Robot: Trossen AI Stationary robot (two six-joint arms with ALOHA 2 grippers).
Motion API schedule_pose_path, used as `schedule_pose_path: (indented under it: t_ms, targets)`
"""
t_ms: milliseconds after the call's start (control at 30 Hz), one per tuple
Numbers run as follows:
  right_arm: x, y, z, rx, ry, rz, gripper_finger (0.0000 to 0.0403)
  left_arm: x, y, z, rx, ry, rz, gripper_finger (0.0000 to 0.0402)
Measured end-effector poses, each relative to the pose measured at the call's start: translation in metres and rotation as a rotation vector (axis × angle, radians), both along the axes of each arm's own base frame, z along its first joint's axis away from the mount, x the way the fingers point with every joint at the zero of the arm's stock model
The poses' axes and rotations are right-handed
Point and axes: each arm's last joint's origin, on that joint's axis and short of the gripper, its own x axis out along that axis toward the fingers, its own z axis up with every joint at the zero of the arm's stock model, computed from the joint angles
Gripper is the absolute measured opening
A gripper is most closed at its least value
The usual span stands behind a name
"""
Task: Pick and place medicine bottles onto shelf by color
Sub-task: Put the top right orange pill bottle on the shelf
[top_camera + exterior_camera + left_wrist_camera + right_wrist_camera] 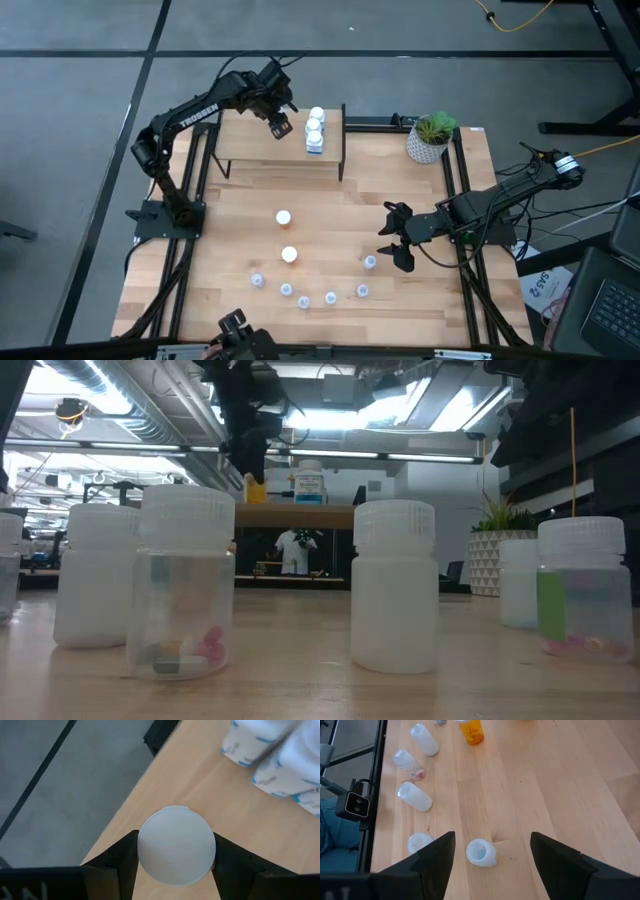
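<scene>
Two orange bottles point(284, 217) with round white caps stand mid-table, one just toward six o'clock of the other, and an arc of small pale translucent vials point(304, 299) curves along the table's six o'clock edge. From table height these vials look cloudy, with ribbed caps, and one shows coloured pills at its bottom. On the shelf point(238, 140), a light wood top on thin black legs at the table's twelve o'clock side, blocky white bottles point(315, 130) with blue-printed labels stand in a short row. At nine o'clock of that row the left gripper point(281, 126) is clenched on a bottle with a round white cap point(176, 851), over the shelf top. The right gripper point(399, 238) hovers released, its fingers apart, at three o'clock of the vial beside it point(370, 262). A white pot with a green plant point(431, 137) sits at one o'clock.
</scene>
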Motion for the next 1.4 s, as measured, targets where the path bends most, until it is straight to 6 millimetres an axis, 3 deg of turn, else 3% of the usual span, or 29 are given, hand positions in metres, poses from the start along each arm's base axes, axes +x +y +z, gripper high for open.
schedule_pose_path:
  t_ms: [567, 1400]
  targets:
    - [0.0, -0.0001, 0.0, 0.001, 0.0, 0.0, 0.0261, 0.0051, 0.0024, -0.0032, 0.019, -0.001, -0.008, 0.0194]
    - [0.0, 0.0, 0.0, 0.001, 0.0, 0.0, 0.0261, 0.004, 0.0042, -0.0025, 0.07, 0.03, 0.042, 0.029]
